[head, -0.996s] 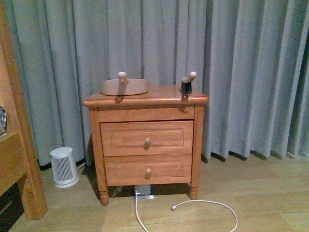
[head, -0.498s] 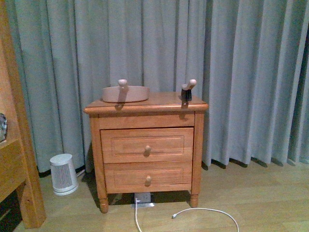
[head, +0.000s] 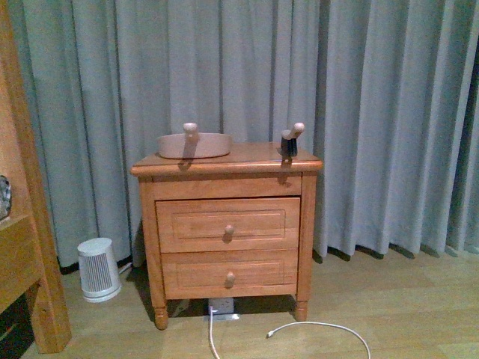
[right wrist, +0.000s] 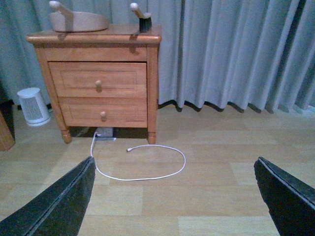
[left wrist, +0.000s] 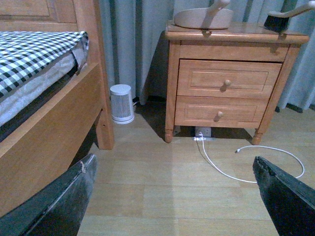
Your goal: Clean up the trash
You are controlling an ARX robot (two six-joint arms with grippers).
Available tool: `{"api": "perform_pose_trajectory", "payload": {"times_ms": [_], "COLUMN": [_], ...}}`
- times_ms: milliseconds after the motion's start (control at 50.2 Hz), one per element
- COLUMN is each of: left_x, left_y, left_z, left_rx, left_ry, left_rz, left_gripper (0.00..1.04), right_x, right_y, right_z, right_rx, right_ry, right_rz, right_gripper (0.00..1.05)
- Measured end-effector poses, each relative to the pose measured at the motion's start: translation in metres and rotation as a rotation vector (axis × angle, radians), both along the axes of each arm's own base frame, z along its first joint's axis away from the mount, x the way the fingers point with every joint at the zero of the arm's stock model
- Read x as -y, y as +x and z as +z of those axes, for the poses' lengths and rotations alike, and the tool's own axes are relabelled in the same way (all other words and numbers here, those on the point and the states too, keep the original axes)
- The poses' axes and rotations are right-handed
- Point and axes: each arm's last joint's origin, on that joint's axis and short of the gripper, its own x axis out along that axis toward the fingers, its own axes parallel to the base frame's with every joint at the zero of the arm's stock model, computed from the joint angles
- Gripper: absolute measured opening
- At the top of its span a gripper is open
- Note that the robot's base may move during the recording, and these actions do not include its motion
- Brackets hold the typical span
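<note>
No trash shows in any view. A pale pink dustpan (head: 193, 146) and a pink-handled black brush (head: 290, 140) rest on top of a wooden nightstand (head: 224, 158). They also show in the wrist views: dustpan (left wrist: 202, 18) and brush (left wrist: 283, 17), dustpan (right wrist: 78, 20) and brush (right wrist: 142, 19). My left gripper (left wrist: 173, 164) hangs open over bare wood floor in front of the nightstand, with nothing between its fingers (left wrist: 64, 201). Further from the nightstand, my right gripper (right wrist: 174, 162) is open too, over floor and holding nothing.
A white cable (right wrist: 147, 162) loops on the floor from a power strip (head: 222, 305) under the nightstand. A small white heater (head: 98, 269) stands left of it. A wooden bed frame (left wrist: 49, 132) with checked bedding is at the left. Grey curtains (head: 374, 112) hang behind.
The nightstand sits slightly lower in the front view than one second ago, so the view shifted. Nothing has moved in the last half second.
</note>
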Motion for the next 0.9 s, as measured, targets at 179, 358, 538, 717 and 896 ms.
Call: {"api": "perform_pose_trajectory", "payload": {"times_ms": [179, 358, 538, 717, 896], "left_x": [0.0000, 0.0000, 0.0000, 0.0000, 0.0000], "left_y": [0.0000, 0.0000, 0.0000, 0.0000, 0.0000], "left_z": [0.0000, 0.0000, 0.0000, 0.0000, 0.0000], "left_rx": [0.000, 0.000, 0.000, 0.000, 0.000], "left_ry": [0.000, 0.000, 0.000, 0.000, 0.000], "left_rz": [0.000, 0.000, 0.000, 0.000, 0.000], "left_gripper": [0.97, 0.97, 0.97, 0.97, 0.97], "right_x": [0.0000, 0.0000, 0.0000, 0.0000, 0.0000], "right_y": [0.0000, 0.0000, 0.0000, 0.0000, 0.0000], "right_z": [0.0000, 0.0000, 0.0000, 0.0000, 0.0000], "right_rx": [0.000, 0.000, 0.000, 0.000, 0.000], "right_ry": [0.000, 0.000, 0.000, 0.000, 0.000], "right_rz": [0.000, 0.000, 0.000, 0.000, -0.002], "right_gripper": [0.97, 0.97, 0.97, 0.97, 0.97]}}
